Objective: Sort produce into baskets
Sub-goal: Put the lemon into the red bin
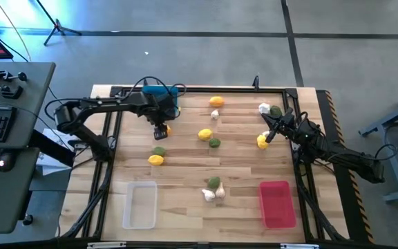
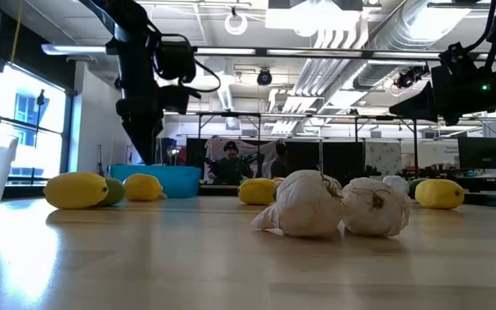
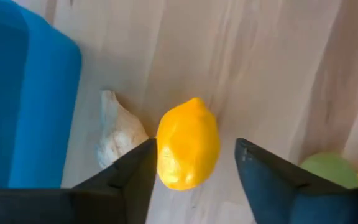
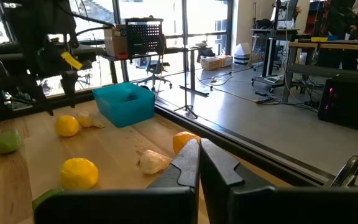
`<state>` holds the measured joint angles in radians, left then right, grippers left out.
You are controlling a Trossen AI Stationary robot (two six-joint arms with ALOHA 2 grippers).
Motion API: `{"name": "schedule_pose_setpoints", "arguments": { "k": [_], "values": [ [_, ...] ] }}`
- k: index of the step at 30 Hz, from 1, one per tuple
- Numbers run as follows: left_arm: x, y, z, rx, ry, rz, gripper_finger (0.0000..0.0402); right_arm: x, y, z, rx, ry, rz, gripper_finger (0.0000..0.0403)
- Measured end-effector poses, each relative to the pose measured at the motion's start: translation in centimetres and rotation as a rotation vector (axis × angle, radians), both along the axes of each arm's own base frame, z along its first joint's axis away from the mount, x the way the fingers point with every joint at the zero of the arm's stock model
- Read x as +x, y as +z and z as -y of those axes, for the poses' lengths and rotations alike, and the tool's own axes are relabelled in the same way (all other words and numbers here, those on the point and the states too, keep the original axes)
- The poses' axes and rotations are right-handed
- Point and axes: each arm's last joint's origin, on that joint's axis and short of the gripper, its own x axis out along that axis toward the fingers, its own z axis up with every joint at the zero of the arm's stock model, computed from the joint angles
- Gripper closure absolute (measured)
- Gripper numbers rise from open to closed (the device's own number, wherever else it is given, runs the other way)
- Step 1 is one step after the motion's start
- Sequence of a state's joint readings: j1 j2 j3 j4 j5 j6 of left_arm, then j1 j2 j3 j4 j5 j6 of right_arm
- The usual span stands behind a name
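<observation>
A grey floor is seen around the wooden worktop [image 1: 185,149] in the high view. The left end effector [image 1: 161,131] is placed over a lemon [image 1: 166,129] near the blue bin [image 1: 163,92]. The clear bin [image 1: 139,205] and the red bin [image 1: 277,203] are at the near edge. The right end effector [image 1: 269,135] is beside another lemon [image 1: 262,142].

In the low view, two garlic bulbs [image 2: 330,205] are seen close, touching.

In the left wrist view, the fingers [image 3: 126,177] are spread on both sides of the lemon [image 3: 187,144], which lies on the wood.

In the right wrist view, the fingers [image 4: 185,165] are pressed together, with nothing between.
</observation>
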<state>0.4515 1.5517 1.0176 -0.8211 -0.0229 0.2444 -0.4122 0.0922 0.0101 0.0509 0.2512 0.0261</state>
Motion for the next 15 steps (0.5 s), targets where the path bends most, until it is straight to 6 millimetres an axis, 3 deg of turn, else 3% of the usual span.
{"name": "schedule_pose_setpoints", "arguments": {
  "k": [5, 15],
  "values": [
    [0.4, -1.3, -0.4, 0.047, -0.031, -0.075, 0.0158, 0.0, 0.0, 0.0, 0.000, 0.000, 0.000, 0.0402],
    [1.0, -4.3, -0.7, -0.007, -0.067, -0.182, 0.0154, 0.0, 0.0, 0.0, 0.000, 0.000, 0.000, 0.0402]
  ]
}}
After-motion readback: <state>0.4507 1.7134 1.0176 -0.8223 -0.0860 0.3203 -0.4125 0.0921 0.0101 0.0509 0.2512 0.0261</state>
